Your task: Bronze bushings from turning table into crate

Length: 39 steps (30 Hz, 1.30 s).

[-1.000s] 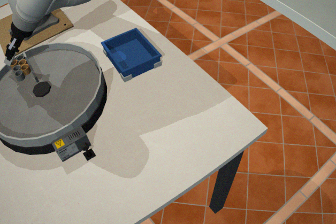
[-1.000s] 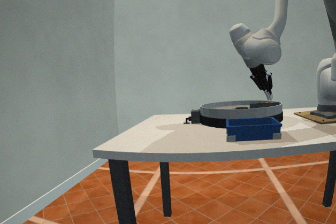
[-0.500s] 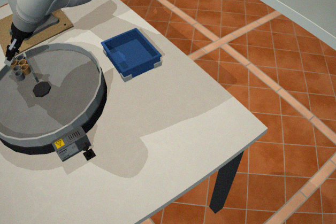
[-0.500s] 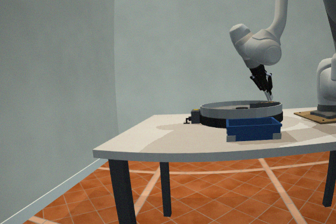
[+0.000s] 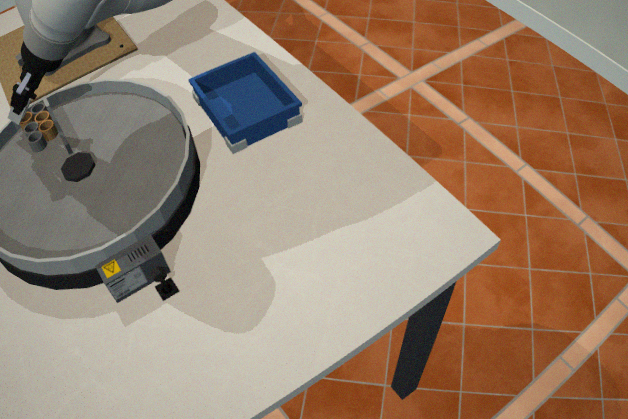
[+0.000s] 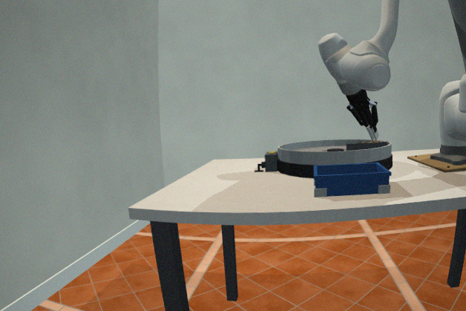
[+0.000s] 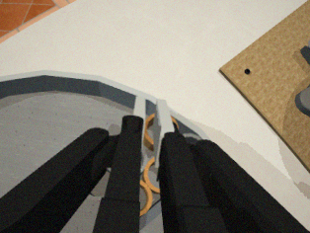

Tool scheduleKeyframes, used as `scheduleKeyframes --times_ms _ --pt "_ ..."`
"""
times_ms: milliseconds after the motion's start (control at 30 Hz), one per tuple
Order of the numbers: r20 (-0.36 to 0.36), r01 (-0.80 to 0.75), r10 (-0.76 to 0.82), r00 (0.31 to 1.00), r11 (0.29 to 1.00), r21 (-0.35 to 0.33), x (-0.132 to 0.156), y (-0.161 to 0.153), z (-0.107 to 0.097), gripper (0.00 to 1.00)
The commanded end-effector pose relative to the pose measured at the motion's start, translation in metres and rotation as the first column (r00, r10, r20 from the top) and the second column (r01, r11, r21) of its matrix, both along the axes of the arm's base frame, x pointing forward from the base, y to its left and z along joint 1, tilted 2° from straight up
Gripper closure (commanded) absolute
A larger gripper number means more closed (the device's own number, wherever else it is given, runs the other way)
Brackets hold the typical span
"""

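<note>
The turning table (image 5: 167, 231) (image 6: 301, 156) (image 7: 44, 83) carries a tight cluster of upright bushings near its rim. Three bronze bushings show: one bronze bushing (image 5: 49, 133) on the inner side, another bronze bushing (image 5: 42, 114) beside it, and a third, partly covered by the fingers. Steel bushings stand among them, one steel bushing (image 5: 37, 143) at the cluster's near end. My gripper (image 5: 15, 116) (image 6: 372, 137) (image 7: 148, 113) is tilted, its fingers nearly together, with nothing seen held. Its tips are at the cluster; contact cannot be told. The blue crate (image 5: 266, 127) (image 6: 350, 183) is empty.
A thin divider bar (image 5: 61, 130) runs from the turning table's hub (image 5: 78, 166) beside the bushings to the raised rim. A drive box (image 5: 133, 271) (image 6: 271, 161) is on the rim's outside. The arm's tan base board (image 5: 114, 43) (image 7: 267, 81) lies behind.
</note>
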<state>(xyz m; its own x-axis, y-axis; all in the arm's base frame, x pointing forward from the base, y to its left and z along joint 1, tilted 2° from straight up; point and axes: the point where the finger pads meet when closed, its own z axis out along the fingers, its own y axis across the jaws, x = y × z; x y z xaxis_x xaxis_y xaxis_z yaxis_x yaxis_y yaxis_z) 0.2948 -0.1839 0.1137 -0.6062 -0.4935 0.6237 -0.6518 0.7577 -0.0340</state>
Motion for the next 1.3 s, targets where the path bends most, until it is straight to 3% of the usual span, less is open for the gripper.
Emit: scheduleKeyframes --times_ms 0,1267 --pt "0.0 0.0 0.0 1.0 1.0 0.0 0.0 0.0 0.0 0.94" --pt "0.0 0.0 0.0 1.0 1.0 0.0 0.0 0.0 -0.011 0.94"
